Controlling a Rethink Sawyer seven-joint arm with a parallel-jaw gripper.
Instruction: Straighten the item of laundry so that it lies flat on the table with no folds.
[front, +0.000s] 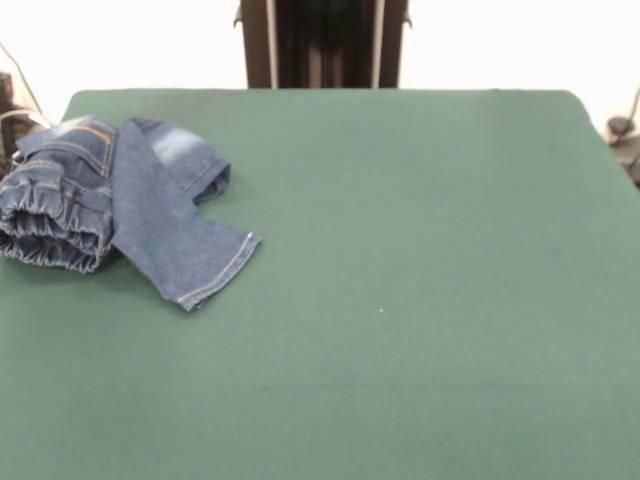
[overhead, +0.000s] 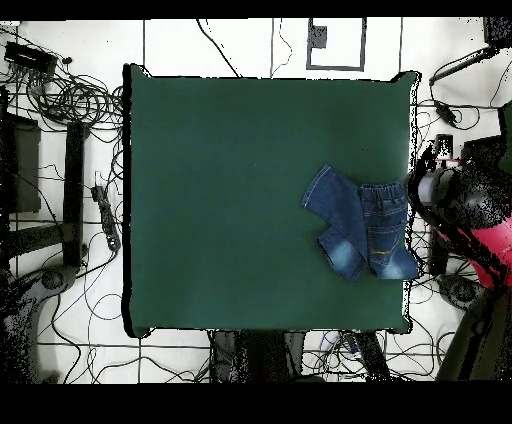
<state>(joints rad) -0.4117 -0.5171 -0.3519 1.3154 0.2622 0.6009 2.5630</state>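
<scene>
Green table (front: 400, 300), crumpled jeans (front: 120, 200) at its edge, gripper nearby

Front view low, across table (front: 400, 300); overhead straight down, farther off; both share tabletop.

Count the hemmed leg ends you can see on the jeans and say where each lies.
2. On the jeans, one hem points toward the table's middle; the other hem lies behind it, folded back. Nothing more shows; folds could hide parts.
</scene>
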